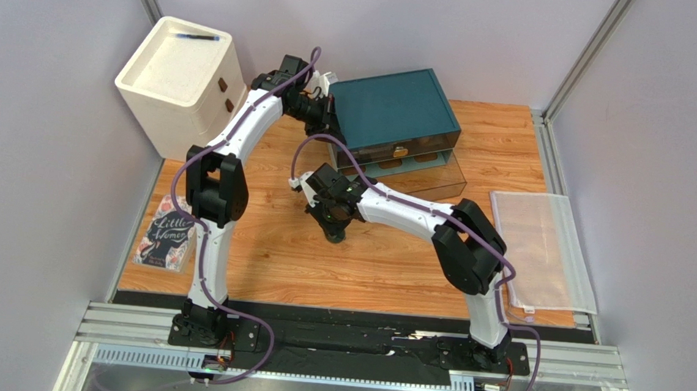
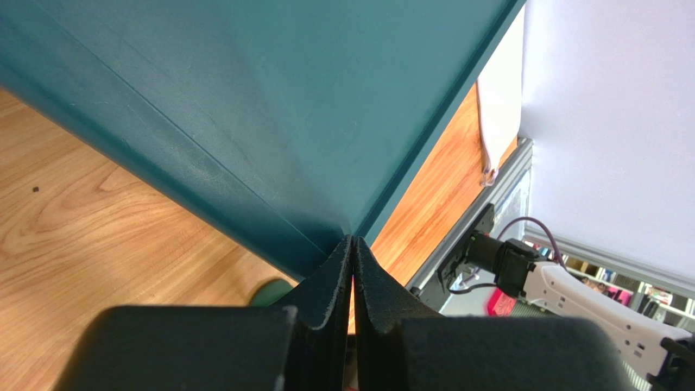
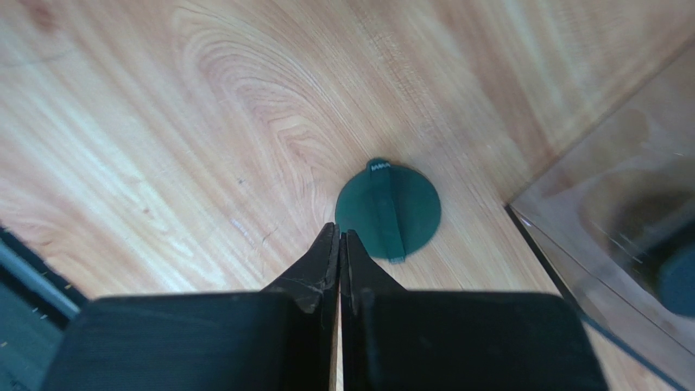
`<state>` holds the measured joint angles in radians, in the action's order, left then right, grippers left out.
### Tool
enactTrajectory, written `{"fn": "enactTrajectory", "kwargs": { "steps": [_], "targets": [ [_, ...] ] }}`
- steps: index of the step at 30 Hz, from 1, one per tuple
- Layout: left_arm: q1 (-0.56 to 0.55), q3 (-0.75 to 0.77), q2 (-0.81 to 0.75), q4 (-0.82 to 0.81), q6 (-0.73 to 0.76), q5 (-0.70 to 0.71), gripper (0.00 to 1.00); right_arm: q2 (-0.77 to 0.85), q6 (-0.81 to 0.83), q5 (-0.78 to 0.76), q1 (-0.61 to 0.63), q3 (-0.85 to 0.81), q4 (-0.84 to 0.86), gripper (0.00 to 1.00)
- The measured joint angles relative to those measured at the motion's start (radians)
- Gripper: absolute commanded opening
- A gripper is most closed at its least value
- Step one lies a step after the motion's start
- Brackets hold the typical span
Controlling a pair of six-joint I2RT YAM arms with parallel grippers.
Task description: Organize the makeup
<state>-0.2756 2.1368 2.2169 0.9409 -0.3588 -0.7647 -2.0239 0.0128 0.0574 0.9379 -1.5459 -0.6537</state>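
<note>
A flat dark-green round powder puff lies on the wooden table (image 3: 204, 122). My right gripper (image 3: 339, 232) is shut and empty, its tips just at the puff's near-left edge; in the top view this gripper (image 1: 333, 226) covers the puff. My left gripper (image 2: 352, 241) is shut and empty, tips against the corner of the teal drawer box (image 2: 269, 106); in the top view it (image 1: 328, 113) sits at the box's left side (image 1: 395, 111). A green rounded edge (image 2: 269, 292) peeks beside the left fingers. The other makeup is not clearly in view.
A clear drawer (image 1: 423, 175) juts from the teal box toward the front, with dim dark shapes inside (image 3: 677, 281). A white cabinet (image 1: 181, 73) stands back left. A pink-covered book (image 1: 167, 234) lies at the left edge, a mesh pouch (image 1: 537, 250) at the right.
</note>
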Motion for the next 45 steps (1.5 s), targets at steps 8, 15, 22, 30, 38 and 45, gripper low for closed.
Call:
{"fn": "enactTrajectory", "kwargs": {
  "steps": [8, 15, 22, 30, 38, 45],
  "targets": [
    [0.001, -0.003, 0.000, -0.003, 0.000, -0.003, 0.10, 0.226, 0.001, -0.076, -0.002, 0.028, 0.034, 0.31],
    [0.003, -0.010, 0.000, -0.011, -0.001, -0.016, 0.10, 0.174, 0.015, -0.058, -0.012, 0.014, 0.031, 0.56],
    [0.004, -0.011, 0.000, -0.011, -0.001, -0.016, 0.10, 0.012, 0.015, -0.011, -0.014, 0.048, 0.008, 0.56],
    [0.005, -0.013, 0.000, -0.014, -0.001, -0.021, 0.10, -0.035, 0.006, -0.011, -0.016, 0.047, 0.011, 0.49],
    [0.005, -0.018, -0.003, -0.018, -0.001, -0.021, 0.10, -0.057, -0.006, -0.027, -0.039, 0.019, -0.010, 0.03],
    [0.005, -0.031, -0.010, -0.030, -0.001, -0.020, 0.10, -0.042, -0.007, -0.019, -0.045, 0.039, 0.009, 0.00]
  ]
}}
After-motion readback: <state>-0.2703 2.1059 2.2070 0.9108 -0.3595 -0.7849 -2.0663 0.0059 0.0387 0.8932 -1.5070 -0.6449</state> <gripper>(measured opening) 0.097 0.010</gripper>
